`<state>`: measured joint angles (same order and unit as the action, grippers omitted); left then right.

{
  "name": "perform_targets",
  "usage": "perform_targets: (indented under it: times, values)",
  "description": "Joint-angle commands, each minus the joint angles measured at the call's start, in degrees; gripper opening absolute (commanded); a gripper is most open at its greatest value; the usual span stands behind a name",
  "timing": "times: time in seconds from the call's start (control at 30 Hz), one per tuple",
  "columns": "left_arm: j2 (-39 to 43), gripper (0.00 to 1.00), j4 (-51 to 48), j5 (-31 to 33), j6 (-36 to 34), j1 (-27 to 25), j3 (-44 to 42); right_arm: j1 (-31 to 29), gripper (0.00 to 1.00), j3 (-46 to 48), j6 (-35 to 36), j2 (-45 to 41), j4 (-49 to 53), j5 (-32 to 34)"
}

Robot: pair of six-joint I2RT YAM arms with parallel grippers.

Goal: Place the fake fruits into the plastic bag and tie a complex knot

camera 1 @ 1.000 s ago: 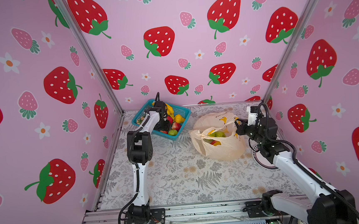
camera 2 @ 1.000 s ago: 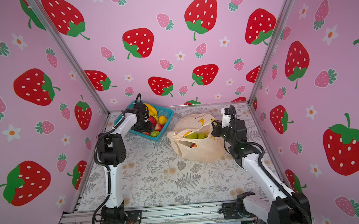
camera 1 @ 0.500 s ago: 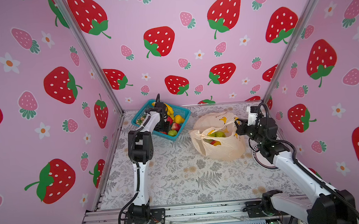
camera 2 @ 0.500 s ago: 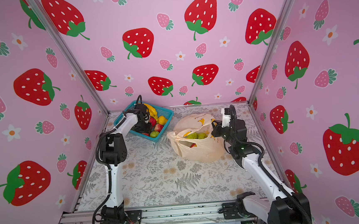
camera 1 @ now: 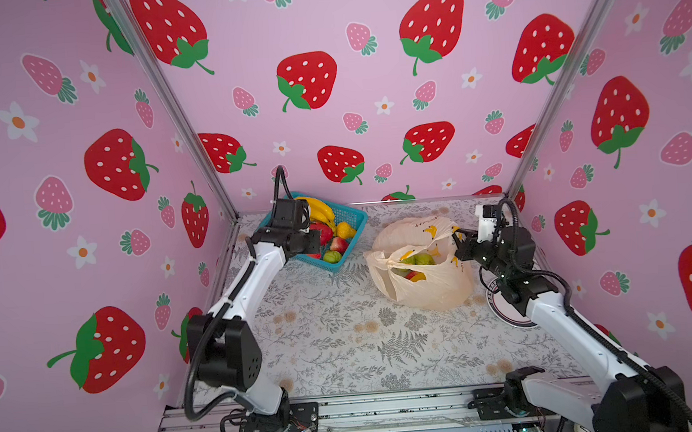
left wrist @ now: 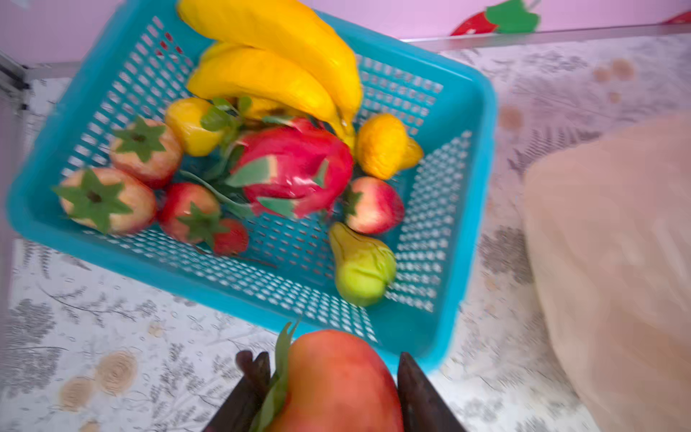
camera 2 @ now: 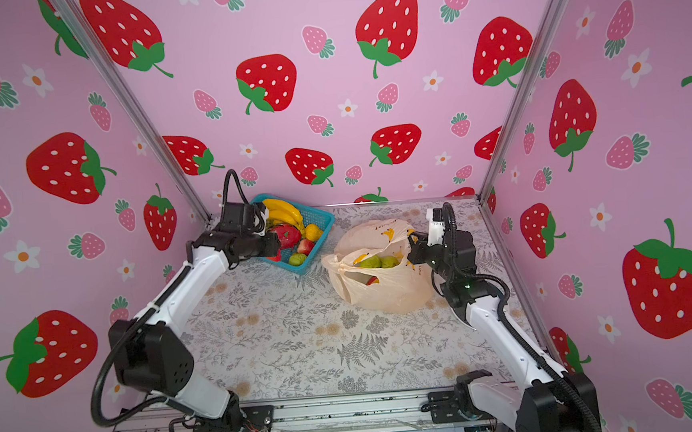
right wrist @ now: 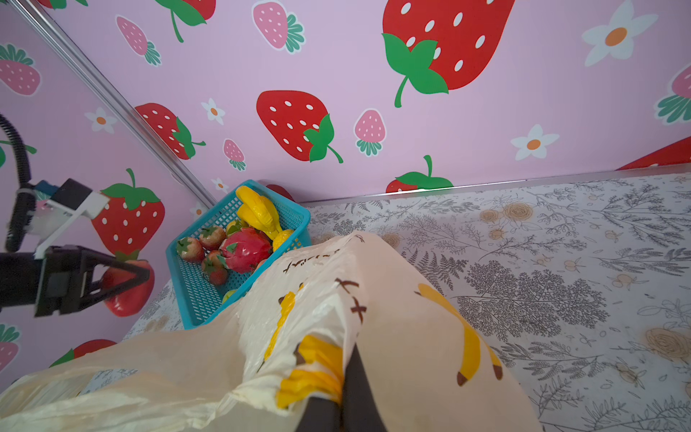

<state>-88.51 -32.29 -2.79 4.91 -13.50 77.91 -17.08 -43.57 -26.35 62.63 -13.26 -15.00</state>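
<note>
We clamp a red fruit (left wrist: 336,389) in our left gripper (left wrist: 332,361), plastic bag (camera 1: 437,290) well apart; our right gripper (right wrist: 342,370) pinches its rim. Glossy fruit could slip, or miss the sagging mouth.

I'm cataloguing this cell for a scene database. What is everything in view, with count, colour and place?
basket: 1, teal, table's back left
banana bunch: 1, yellow, in basket
dragon fruit: 1, pink-red, in basket
strawberries: about 5, red, in basket
green pear: 1, green, in basket
yellow fruits: 2, yellow-orange, in basket
plastic bag: 1, peach, right of basket
green fruits: 2, green, inside bag
red fruit: 1, red, held near basket
tablecloth: 1, grey floral, tabletop
left pincer: 1, black, shut on red fruit
right pincer: 1, black, shut on bag's rim
</note>
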Motion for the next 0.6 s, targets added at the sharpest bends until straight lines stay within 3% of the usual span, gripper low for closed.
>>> perform_targets:
  times: [0.0, 0.1, 0.2, 0.33, 0.57]
  values:
    - [5.1, 0.33, 10.9, -7.9, 4.2, -3.8, -10.0, 0.3, 0.0, 0.7, -0.2, 0.1, -1.6, 0.3]
    - [8.8, 0.33, 17.6, -16.2, 6.4, -7.6, -16.1, 0.3, 0.0, 0.8, -0.4, 0.3, -1.8, 0.2]
    - [9.2, 0.33, 22.0, -20.5, 8.2, -12.5, -16.8, 0.3, 0.0, 0.8, -0.3, 0.3, -1.7, 0.2]
    - [7.1, 0.33, 27.1, -21.8, 10.8, -18.7, -15.3, 0.3, 0.0, 0.7, -0.4, 0.0, -1.7, 0.2]
    - [0.5, 0.35, 34.5, -21.2, 15.9, -22.6, -10.5, 0.3, 0.0, 0.8, -0.6, 0.1, -1.9, -0.4]
